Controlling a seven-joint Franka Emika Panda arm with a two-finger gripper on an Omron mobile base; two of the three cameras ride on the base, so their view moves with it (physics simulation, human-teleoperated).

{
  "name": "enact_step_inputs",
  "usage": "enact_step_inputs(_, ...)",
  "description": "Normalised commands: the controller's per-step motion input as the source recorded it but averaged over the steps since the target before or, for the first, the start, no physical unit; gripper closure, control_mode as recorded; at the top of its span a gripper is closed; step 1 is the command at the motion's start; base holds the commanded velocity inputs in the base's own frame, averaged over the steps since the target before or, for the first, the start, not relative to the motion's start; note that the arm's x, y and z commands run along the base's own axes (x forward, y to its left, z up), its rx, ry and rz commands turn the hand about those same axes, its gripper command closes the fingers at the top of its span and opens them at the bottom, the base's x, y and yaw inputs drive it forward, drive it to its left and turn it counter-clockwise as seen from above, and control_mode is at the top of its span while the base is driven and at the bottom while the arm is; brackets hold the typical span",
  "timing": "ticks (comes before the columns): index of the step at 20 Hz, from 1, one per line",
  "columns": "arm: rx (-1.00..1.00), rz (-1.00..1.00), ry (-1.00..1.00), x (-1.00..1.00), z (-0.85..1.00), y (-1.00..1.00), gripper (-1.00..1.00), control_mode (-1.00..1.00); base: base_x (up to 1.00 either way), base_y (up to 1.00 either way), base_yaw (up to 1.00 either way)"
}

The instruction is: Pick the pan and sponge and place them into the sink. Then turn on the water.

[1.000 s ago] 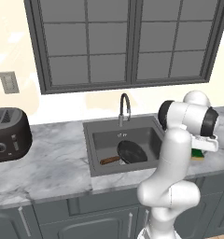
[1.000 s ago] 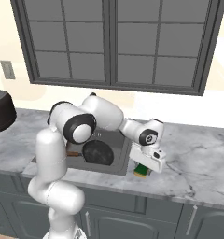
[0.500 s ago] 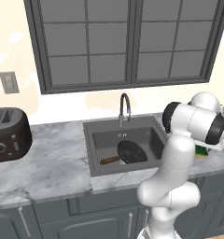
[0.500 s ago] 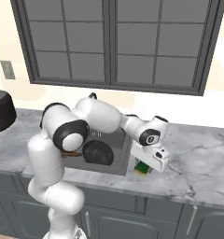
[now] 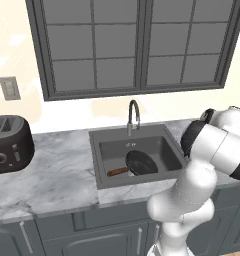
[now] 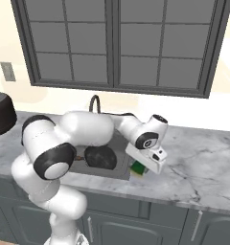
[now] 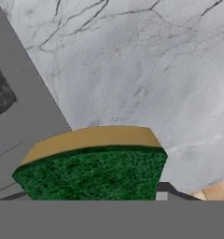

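The sponge (image 7: pixel 93 163) is held above the marble counter (image 7: pixel 146 70) just beside the sink (image 5: pixel 164 150), where the pan (image 5: pixel 141 162) already sits. The gripper (image 6: pixel 144 166) hangs directly over the sponge; its jaws grip it. A shallow pinch could let it slip off the counter edge.

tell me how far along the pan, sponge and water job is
Done: the pan lies in the sink. In hand: the gripper holds the sponge above the counter by the sink's edge. Left: sponge into the sink, then water; nothing runs from the faucet.
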Motion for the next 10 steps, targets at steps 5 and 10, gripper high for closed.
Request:
enact_step_inputs(5, -0.02, 0.0, -0.12, 0.01, 0.22, 0.62, 1.0, -1.0, 0.0, 0.0, 0.0)
enact_step_inputs(10, -0.01, 0.0, -0.1, 0.07, 0.14, 0.62, 1.0, -1.0, 0.0, 0.0, 0.0)
